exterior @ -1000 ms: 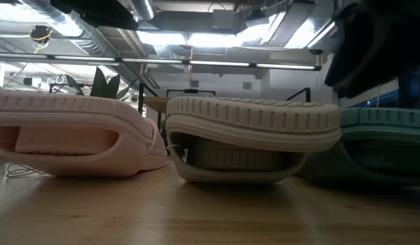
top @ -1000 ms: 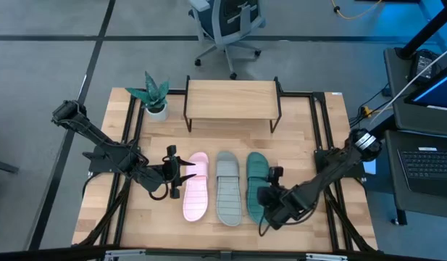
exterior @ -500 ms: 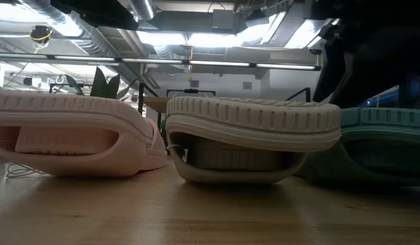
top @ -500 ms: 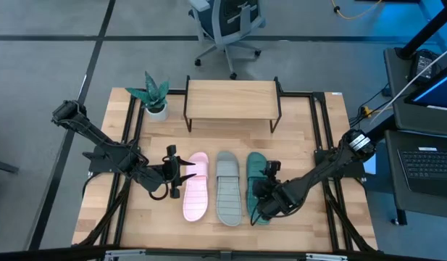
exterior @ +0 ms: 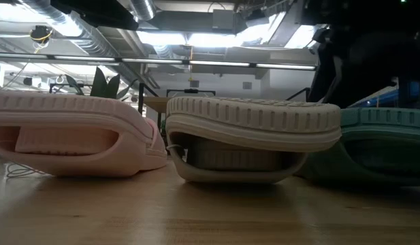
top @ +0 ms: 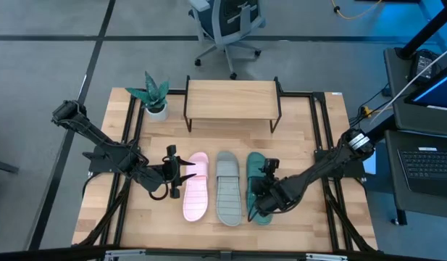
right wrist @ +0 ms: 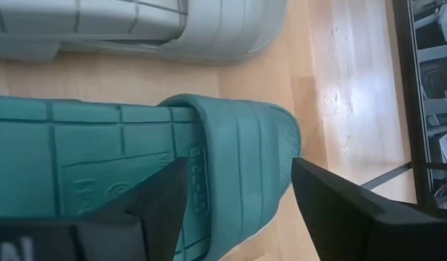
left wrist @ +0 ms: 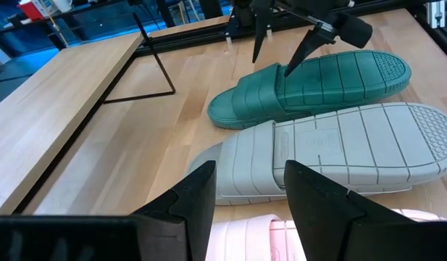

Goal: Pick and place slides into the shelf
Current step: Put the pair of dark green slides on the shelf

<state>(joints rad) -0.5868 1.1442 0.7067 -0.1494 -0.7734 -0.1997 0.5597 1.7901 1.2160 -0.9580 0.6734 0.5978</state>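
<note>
Hovering over the teal slide (top: pixel 255 185), the right gripper (top: pixel 265 172) had its fingers spread wide, one on each side of the strap (right wrist: pixel 234 156), holding nothing yet. The teal slide lay flat on the tabletop (top: pixel 303 138), rightmost of a row of three beside the grey slide (top: pixel 227 187) and the pink slide (top: pixel 195 185), its long axis running toward the shelf (top: pixel 232 98), which stood well apart at the far edge. The right arm was plainly the nearer one to that slide. The left gripper (top: pixel 172 172) waited just beside the pink slide, its fingers apart and empty. Closing across the strap looked like the next requirement.
</note>
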